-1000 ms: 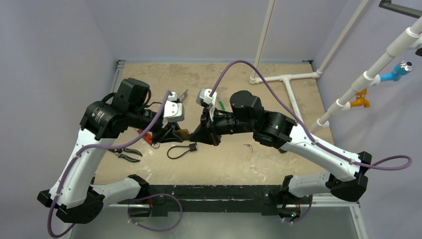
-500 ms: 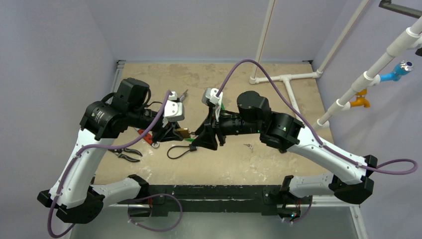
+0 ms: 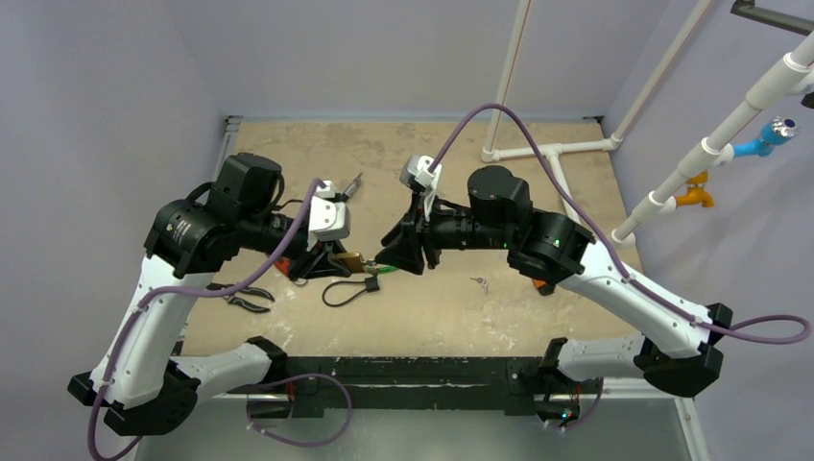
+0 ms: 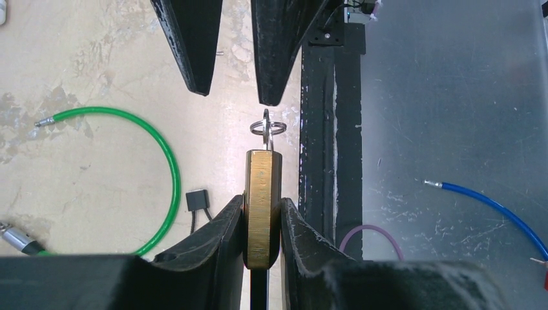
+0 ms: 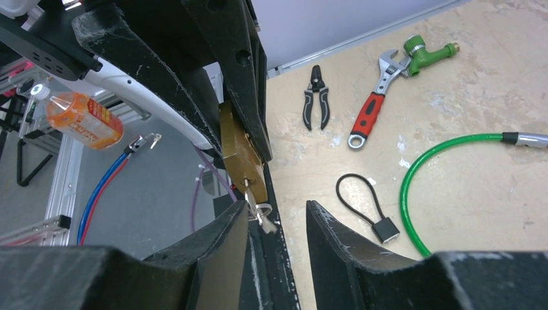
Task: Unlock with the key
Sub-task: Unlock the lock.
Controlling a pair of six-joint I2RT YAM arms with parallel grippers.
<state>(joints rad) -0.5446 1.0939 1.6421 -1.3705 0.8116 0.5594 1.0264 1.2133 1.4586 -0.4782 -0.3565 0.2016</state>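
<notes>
A brass padlock [image 4: 262, 206] is clamped between the fingers of my left gripper [image 4: 262, 201], held above the table's near edge. A small silver key [image 4: 266, 129] on a ring sticks out of its keyhole end. In the right wrist view the padlock [image 5: 240, 155] and key [image 5: 258, 208] sit just off my right gripper [image 5: 276, 206], with the key ring beside its left finger. The right jaws stand apart and hold nothing. From above, the left gripper [image 3: 338, 259] and right gripper [image 3: 389, 261] face each other. The shackle is hidden.
On the table lie a green cable loop [image 5: 413, 187], a small black lock with a cord loop [image 5: 384, 229], a red-handled wrench [image 5: 368, 116], black pliers [image 5: 316, 103] and a green hose fitting [image 5: 426, 48]. A white pipe frame [image 3: 547, 154] stands at the back right.
My right gripper was shut at the padlock's key end; it has opened, let go and drawn back to the right. The left gripper still holds the padlock and has shifted slightly.
</notes>
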